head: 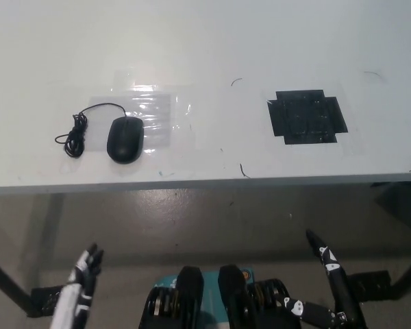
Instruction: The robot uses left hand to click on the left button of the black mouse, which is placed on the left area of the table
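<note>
Glossy oval black mouse (125, 139) on smooth white table (212, 62); white left hand (82, 274) low, seemingly empty, fingers loosely together.

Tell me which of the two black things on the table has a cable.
The black mouse on the table's left, its cable coiled beside it. The black taped patch on the right lies flat with none.

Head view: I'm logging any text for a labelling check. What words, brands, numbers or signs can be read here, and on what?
None can be read.
Black mouse: no logo or lettering visible.
Black tape patch: plain, no print.
Clear tape sheet: glare only.
White table: a few thin dark squiggles, not writing.
</note>
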